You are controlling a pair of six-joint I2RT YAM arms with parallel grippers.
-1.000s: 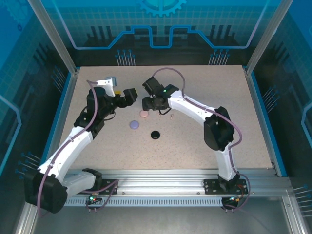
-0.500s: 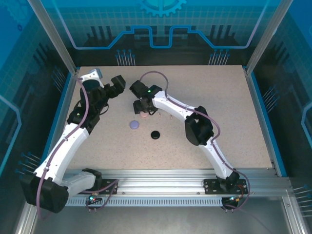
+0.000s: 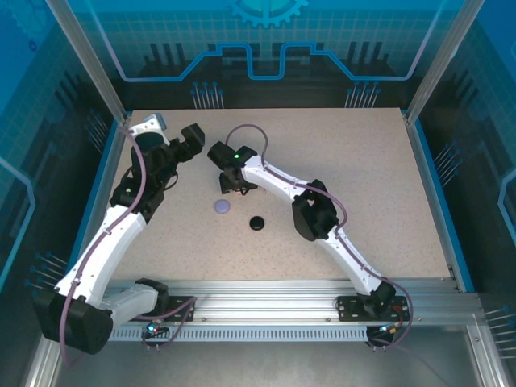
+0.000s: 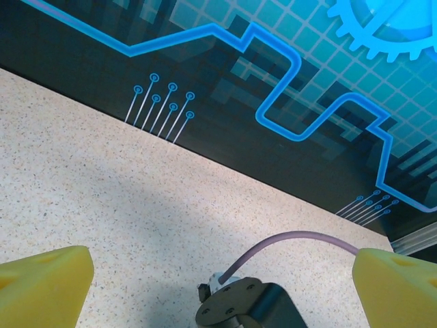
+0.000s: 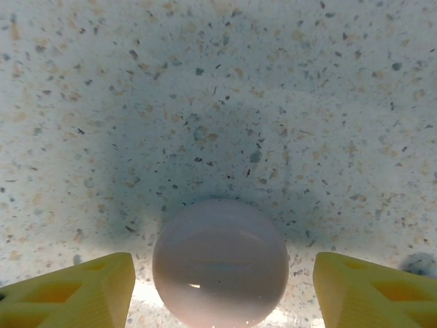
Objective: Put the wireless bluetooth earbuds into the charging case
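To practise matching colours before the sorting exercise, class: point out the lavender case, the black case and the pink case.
lavender case [image 3: 222, 206], top external view, centre of its top.
black case [image 3: 256, 222], top external view, centre of its top.
pink case [image 5: 220, 263], right wrist view, middle of its domed top.

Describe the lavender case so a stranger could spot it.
On the speckled table, look left of centre, just below the right pincer in the top view. The lavender case is a small round disc; the similar black case right of it is dark.

Table [image 3: 363, 201], pink case [image 5: 220, 263], lavender case [image 3: 222, 206], black case [image 3: 257, 222]
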